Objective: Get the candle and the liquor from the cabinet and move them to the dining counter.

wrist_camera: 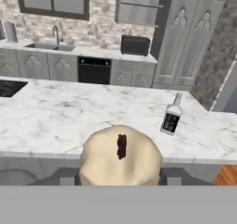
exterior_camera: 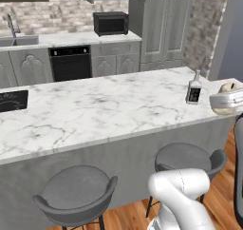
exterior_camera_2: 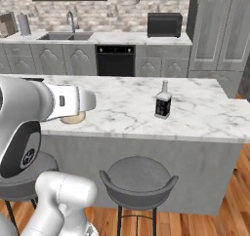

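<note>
- Hand view: the candle (wrist_camera: 121, 156) sits between the fingers (wrist_camera: 115, 180), which are clenched around it, at the near edge of the desk (wrist_camera: 69, 112).
- Liquor (wrist_camera: 171, 116) already stands upright on the desk, toward its right end.
- Judged remaining: set the candle down and let go.

My two base cameras look forward and down across the dining counter (exterior_camera: 95, 110) from opposite sides; my hand camera sits close above it
</note>
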Motion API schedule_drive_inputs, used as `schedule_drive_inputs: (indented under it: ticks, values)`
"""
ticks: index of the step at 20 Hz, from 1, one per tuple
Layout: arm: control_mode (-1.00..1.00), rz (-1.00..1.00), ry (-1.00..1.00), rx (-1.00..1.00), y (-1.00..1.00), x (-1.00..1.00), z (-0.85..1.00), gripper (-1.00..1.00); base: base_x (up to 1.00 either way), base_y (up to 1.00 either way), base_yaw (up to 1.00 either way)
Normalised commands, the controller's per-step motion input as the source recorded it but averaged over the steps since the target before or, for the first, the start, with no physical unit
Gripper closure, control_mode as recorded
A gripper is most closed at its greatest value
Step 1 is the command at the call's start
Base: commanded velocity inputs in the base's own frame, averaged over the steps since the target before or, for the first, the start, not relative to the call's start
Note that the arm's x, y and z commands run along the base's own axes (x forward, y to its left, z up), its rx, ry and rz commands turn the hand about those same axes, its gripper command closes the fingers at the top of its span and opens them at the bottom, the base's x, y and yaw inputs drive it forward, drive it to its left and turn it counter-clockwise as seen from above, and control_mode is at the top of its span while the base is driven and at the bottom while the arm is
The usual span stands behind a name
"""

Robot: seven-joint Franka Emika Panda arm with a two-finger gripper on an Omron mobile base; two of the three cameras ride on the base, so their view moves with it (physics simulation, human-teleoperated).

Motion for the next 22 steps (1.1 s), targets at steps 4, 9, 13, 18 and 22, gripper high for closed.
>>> schedule_drive_inputs:
  ticks: [4,9,13,18,22]
  values:
    - [-1.00,0.01,0.13,-0.06,0.14,0.11,-0.34,1.00,0.00,0.00,0.00]
    - [-1.00,0.00,0.04,-0.01,0.56,0.59,-0.28,1.00,0.00,0.00,0.00]
    - [-1.00,0.00,-0.03,0.04,0.33,0.54,-0.28,1.00,0.00,0.00,0.00]
    - [-1.00,0.02,-0.06,0.05,0.01,0.32,-0.28,1.00,0.00,0.00,0.00]
    - [-1.00,0.02,0.01,0.00,-0.03,0.17,-0.10,1.00,0.00,0.00,0.00]
